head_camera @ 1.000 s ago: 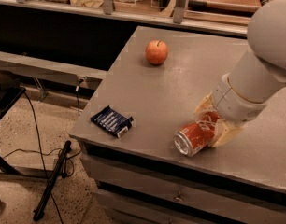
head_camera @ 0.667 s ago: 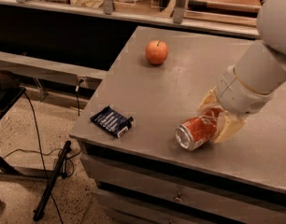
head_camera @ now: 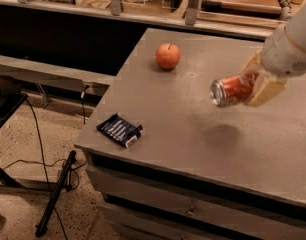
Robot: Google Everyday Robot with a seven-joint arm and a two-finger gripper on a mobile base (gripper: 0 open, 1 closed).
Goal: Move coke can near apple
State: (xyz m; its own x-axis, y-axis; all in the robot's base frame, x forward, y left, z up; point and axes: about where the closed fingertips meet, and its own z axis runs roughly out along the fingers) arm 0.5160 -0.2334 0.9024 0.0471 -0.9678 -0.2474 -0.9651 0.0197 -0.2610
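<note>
Camera view: gripper (head_camera: 252,84) at right side of table (head_camera: 158,119), clenched across the coke can (head_camera: 230,91). I read the can as held clear of the surface, since its shadow (head_camera: 220,134) falls below it and apart. Can's long axis is near horizontal, silver top pointing left. Apple (head_camera: 168,56) sits upright, to the left of the can and farther back, well apart. My judgement: carry leftward and toward the far edge, then lower just beside the apple. Blue packet (head_camera: 120,130) at the front-left corner is off that path.
</note>
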